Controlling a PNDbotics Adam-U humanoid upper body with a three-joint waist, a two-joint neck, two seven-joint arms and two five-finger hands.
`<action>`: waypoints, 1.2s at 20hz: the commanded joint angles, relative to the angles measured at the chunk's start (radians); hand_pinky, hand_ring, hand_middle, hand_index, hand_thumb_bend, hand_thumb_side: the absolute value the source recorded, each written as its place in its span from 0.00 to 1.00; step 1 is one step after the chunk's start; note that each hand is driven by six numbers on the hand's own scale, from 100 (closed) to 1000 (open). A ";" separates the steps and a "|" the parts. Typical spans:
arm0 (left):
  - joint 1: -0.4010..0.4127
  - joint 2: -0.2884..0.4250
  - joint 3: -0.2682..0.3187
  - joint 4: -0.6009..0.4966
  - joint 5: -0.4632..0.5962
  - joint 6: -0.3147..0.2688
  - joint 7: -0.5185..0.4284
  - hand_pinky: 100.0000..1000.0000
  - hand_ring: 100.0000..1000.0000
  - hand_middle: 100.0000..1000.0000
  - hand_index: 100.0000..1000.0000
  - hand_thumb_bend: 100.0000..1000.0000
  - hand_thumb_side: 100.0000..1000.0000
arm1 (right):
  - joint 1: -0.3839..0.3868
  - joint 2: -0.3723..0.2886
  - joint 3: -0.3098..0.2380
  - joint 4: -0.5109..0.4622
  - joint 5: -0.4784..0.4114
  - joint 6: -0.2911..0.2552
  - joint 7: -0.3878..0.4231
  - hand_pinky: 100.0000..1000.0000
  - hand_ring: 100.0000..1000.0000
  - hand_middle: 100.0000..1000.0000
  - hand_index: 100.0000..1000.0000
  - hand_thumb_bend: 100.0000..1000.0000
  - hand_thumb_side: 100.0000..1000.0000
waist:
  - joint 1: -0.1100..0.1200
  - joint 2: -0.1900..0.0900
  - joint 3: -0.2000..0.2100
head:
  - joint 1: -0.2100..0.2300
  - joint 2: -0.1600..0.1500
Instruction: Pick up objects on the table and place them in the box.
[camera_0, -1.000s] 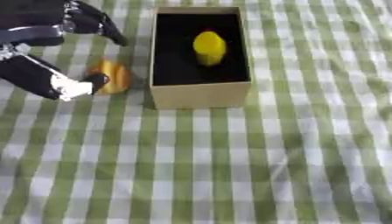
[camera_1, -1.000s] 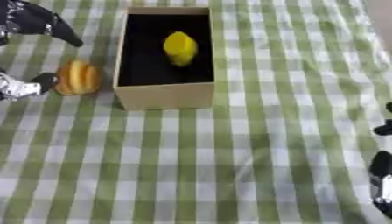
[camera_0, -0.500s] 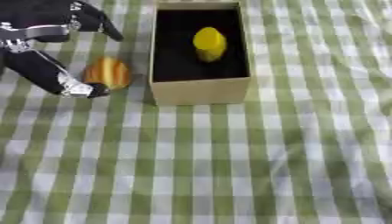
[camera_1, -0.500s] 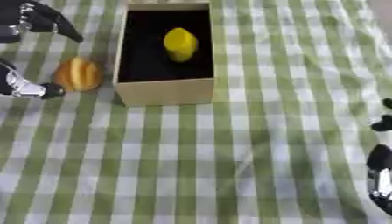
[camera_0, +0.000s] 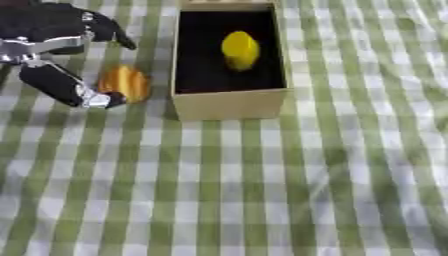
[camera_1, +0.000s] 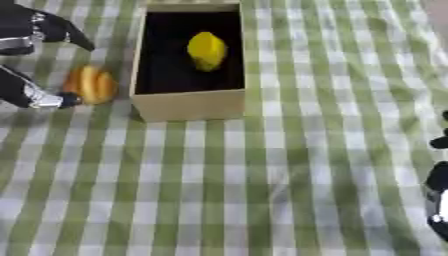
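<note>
An orange, rounded object (camera_0: 125, 82) lies on the checked cloth just left of the cardboard box (camera_0: 229, 106). My left hand (camera_0: 52, 37) is open around it. The thumb (camera_0: 77, 94) reaches in from the lower left, with its tip at the object's near side. The fingers (camera_0: 107, 31) are spread above and behind the object, apart from it. A yellow lemon-shaped object (camera_0: 240, 49) lies inside the box on its dark floor. My right hand (camera_1: 437, 200) shows only at the right edge of the right eye view, low and idle, holding nothing.
The green and white checked cloth (camera_0: 262, 190) covers the whole table. The box stands at the upper middle with its open top facing up.
My left thumb has crept slightly right, closer to the orange object. The object, the box and the right hand have stayed in place.
</note>
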 joint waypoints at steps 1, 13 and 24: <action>-0.007 0.006 0.025 0.030 -0.007 -0.005 0.011 0.88 0.88 0.78 0.89 0.32 0.55 | -0.002 -0.005 -0.011 -0.017 -0.017 -0.006 0.006 0.91 0.79 0.46 0.69 0.00 0.44 | 0.001 -0.017 -0.003 | 0.005 -0.004; -0.001 -0.023 0.045 0.141 -0.084 -0.019 0.038 0.87 0.88 0.78 0.89 0.31 0.44 | -0.008 0.019 -0.007 -0.017 -0.042 0.027 0.053 0.92 0.79 0.46 0.68 0.00 0.44 | -0.002 -0.010 -0.009 | 0.012 -0.015; 0.006 -0.040 0.046 0.159 -0.088 -0.017 0.070 0.84 0.83 0.73 0.82 0.13 0.37 | -0.005 0.047 -0.002 -0.017 -0.049 0.064 0.086 0.92 0.79 0.45 0.68 0.00 0.44 | -0.005 -0.008 -0.009 | 0.011 -0.017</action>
